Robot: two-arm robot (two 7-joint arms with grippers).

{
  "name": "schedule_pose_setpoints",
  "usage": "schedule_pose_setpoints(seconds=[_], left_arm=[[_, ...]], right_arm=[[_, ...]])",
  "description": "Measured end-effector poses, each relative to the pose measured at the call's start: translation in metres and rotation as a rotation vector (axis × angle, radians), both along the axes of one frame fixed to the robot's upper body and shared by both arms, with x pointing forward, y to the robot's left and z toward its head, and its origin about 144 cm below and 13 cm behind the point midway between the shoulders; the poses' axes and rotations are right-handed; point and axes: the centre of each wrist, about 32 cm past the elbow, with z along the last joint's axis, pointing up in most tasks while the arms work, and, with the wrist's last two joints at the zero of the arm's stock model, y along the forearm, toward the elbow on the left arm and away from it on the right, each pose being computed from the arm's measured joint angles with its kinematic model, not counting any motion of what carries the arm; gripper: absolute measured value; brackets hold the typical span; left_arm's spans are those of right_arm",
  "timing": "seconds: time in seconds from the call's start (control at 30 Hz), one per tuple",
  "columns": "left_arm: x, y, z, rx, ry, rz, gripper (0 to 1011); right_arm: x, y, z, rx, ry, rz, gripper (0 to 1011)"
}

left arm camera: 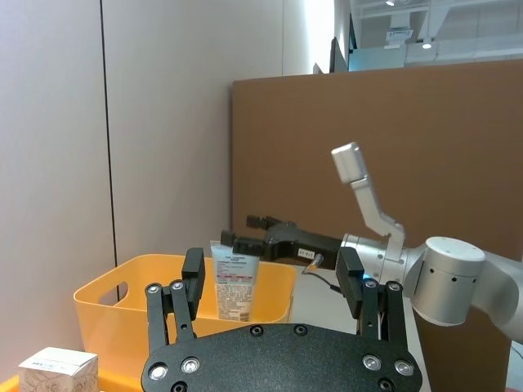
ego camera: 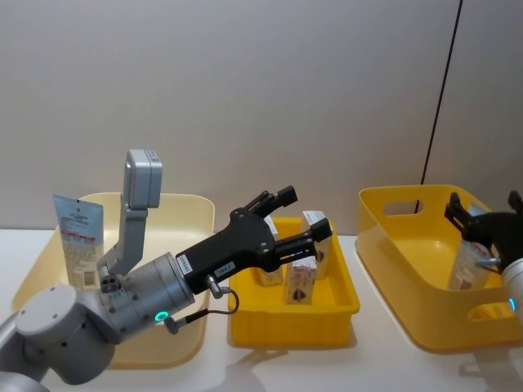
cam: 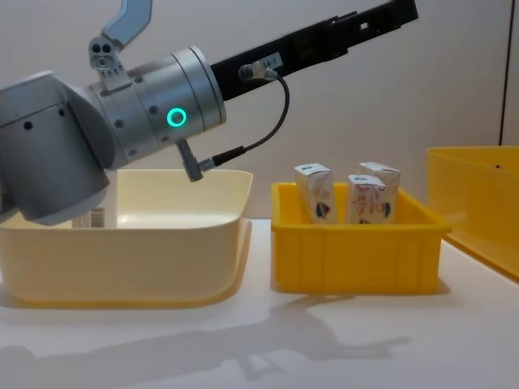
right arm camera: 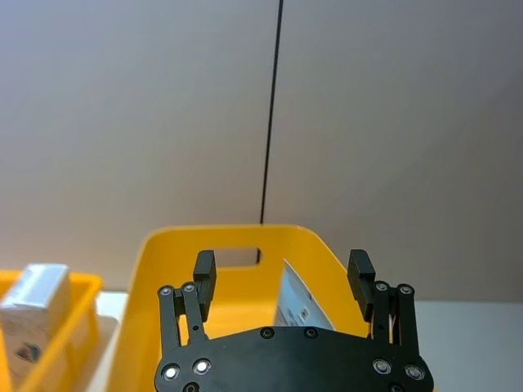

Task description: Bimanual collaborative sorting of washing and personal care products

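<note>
Over the yellow tray (ego camera: 286,322) in the head view, the left tool (ego camera: 298,219) hangs with its fingers spread wide and nothing between them, the cartons (ego camera: 298,286) just below. One pale tube (ego camera: 78,241) stands in the cream bin (ego camera: 163,196). The right tool (ego camera: 486,214) sits above the big yellow bin (ego camera: 388,261).

Left wrist view now: the fingers are well apart, and across the way a second tube (left arm camera: 233,286) stands in that big bin.

Right wrist view: the right tool (right arm camera: 283,273) is wide open and empty too, with that tube just beneath it.

Chest view: the left tool (cam: 397,13) is high, well clear of the upright cartons (cam: 316,190). Best play, I reckon, is to line up on one carton, come straight down and straddle it without clipping its neighbours, then close squarely.
</note>
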Motion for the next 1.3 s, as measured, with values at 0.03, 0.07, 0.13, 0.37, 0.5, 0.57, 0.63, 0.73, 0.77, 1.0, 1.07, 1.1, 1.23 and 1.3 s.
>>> schedule_pose_setpoints(seconds=[0.03,0.07,0.13,0.37,0.5,0.57,0.63,0.73,0.77,1.0,1.07,1.1,1.23,1.3], left_arm=[[0.0,0.0,0.0,0.0,0.0,0.0,1003],[0.0,0.0,0.0,0.0,0.0,0.0,1003],[0.0,0.0,0.0,0.0,0.0,0.0,1003],[-0.004,0.001,-0.003,0.014,0.007,0.029,1003],[-0.007,0.003,-0.006,0.031,0.014,0.059,1003],[-0.011,0.005,-0.008,0.046,0.02,0.087,1003],[-0.014,0.007,-0.011,0.062,0.027,0.116,1003],[-0.019,0.009,-0.014,0.083,0.034,0.152,1003],[-0.02,0.01,-0.015,0.088,0.035,0.162,1003],[-0.032,0.015,-0.022,0.135,0.049,0.252,1003],[-0.036,0.016,-0.024,0.151,0.05,0.283,1004],[-0.038,0.017,-0.026,0.162,0.053,0.304,1003],[-0.044,0.02,-0.029,0.182,0.055,0.343,1003],[-0.048,0.021,-0.031,0.196,0.057,0.372,1003]], right_arm=[[-0.002,0.0,0.001,0.011,-0.022,0.012,1001],[-0.004,0.0,0.002,0.02,-0.041,0.026,1001],[-0.006,0.0,0.003,0.03,-0.062,0.038,1001],[-0.014,-0.001,0.008,0.068,-0.137,0.086,1001],[-0.015,0.0,0.007,0.067,-0.135,0.088,1001],[-0.016,0.001,0.006,0.066,-0.131,0.092,1001],[-0.018,0.002,0.003,0.064,-0.127,0.102,1001],[-0.023,0.005,-0.001,0.06,-0.118,0.12,1001],[-0.025,0.006,-0.003,0.06,-0.115,0.125,1001],[-0.04,0.016,-0.017,0.053,-0.088,0.182,1001],[-0.044,0.018,-0.021,0.052,-0.081,0.195,1001],[-0.048,0.021,-0.024,0.051,-0.074,0.209,1001],[-0.057,0.027,-0.032,0.051,-0.058,0.243,1001],[-0.064,0.03,-0.037,0.052,-0.047,0.262,1001]])
